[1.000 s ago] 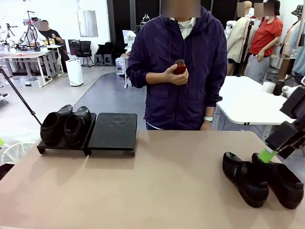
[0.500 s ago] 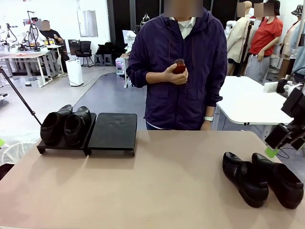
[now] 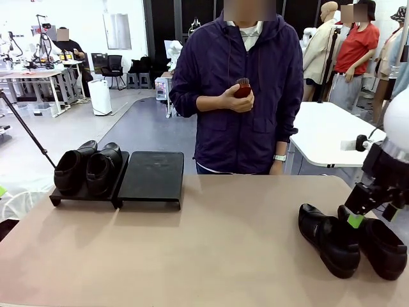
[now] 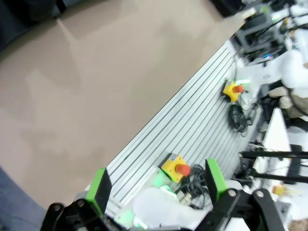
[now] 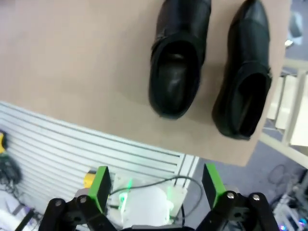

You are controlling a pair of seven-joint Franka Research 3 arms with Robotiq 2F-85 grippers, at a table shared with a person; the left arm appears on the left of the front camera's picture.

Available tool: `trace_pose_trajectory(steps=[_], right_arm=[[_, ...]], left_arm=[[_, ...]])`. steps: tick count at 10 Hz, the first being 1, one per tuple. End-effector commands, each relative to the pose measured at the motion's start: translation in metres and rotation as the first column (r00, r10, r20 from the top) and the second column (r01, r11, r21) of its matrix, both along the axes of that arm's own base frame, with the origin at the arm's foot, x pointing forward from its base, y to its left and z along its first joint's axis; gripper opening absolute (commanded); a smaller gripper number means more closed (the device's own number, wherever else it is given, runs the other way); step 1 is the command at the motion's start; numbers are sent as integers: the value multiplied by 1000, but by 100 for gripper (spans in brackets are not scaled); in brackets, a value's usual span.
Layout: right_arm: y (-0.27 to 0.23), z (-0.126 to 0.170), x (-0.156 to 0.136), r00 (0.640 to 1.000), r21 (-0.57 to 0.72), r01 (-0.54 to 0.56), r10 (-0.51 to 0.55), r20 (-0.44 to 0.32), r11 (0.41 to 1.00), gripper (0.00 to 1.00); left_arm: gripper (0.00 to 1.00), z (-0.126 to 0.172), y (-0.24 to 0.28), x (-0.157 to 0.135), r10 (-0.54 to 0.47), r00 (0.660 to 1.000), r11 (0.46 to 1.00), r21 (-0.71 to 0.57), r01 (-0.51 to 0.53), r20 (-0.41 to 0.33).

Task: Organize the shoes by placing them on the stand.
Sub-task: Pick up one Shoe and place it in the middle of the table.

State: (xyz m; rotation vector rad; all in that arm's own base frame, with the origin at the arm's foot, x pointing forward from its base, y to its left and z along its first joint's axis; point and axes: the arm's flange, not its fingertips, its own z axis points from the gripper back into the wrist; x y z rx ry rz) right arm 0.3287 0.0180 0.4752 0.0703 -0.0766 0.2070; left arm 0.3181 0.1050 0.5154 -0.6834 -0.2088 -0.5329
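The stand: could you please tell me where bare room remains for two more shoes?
The right-hand flat black platform is bare, bordered by the left platform, which two glossy black leather shoes fill. The tan tabletop lies bare between the stand and the other black pair.

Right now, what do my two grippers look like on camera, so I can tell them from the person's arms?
Both the left gripper and right gripper are black with bright green pads. The right arm is white above a black wrist. The person's sleeves are dark purple, with a pale wristwatch.
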Motion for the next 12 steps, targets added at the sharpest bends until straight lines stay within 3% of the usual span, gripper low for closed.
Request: trace_pose_trajectory(steps=[1,3,7,12], right_arm=[[-16,-18,36,997,24,82,-82,8,996,100],[-31,-40,53,989,11,136,-136,63,991,100],[-42,-79,79,978,39,190,-193,79,981,100],[-34,-106,89,984,52,171,-173,34,984,100]], left_arm=[[100,1,1,-2,-1,1000,1000,6,1,-11],[100,1,1,-2,-1,1000,1000,6,1,-11],[100,1,1,-2,-1,1000,1000,6,1,-11],[100,1,1,-2,-1,1000,1000,6,1,-11]])
